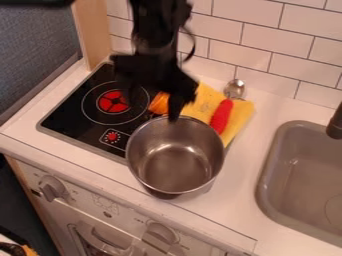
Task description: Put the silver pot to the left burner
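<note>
Silver pot (175,167) sits upright at the right front corner of the black cooktop (79,122), partly past that edge over the white counter (235,187); whether its base touches down is unclear. Above it, the black gripper (174,114) hangs with its low end at the pot's back rim, and I cannot tell whether it is open or closed. Left burner (113,101) has a red centre. Behind the pot, a red-handled spoon (221,116) lies partly on yellow cloth (240,119), its bowl toward the counter's back edge.
</note>
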Action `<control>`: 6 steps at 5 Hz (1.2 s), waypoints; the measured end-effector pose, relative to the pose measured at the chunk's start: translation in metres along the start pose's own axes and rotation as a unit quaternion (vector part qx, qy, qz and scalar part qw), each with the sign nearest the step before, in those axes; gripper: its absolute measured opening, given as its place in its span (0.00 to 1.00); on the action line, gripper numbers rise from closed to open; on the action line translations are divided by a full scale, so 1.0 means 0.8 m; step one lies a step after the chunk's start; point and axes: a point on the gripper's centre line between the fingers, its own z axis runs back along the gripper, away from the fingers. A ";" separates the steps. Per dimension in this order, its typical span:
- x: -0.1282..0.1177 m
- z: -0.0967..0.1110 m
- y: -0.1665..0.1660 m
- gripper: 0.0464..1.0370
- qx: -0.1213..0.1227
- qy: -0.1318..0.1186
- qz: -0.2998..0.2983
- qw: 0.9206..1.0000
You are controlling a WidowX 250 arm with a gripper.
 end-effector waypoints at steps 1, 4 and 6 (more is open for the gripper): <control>-0.028 -0.027 -0.002 0.96 -0.001 0.039 -0.023 0.999; -0.047 -0.064 -0.005 0.63 0.033 0.081 -0.052 0.995; -0.032 -0.040 -0.016 0.12 0.013 0.058 -0.055 0.997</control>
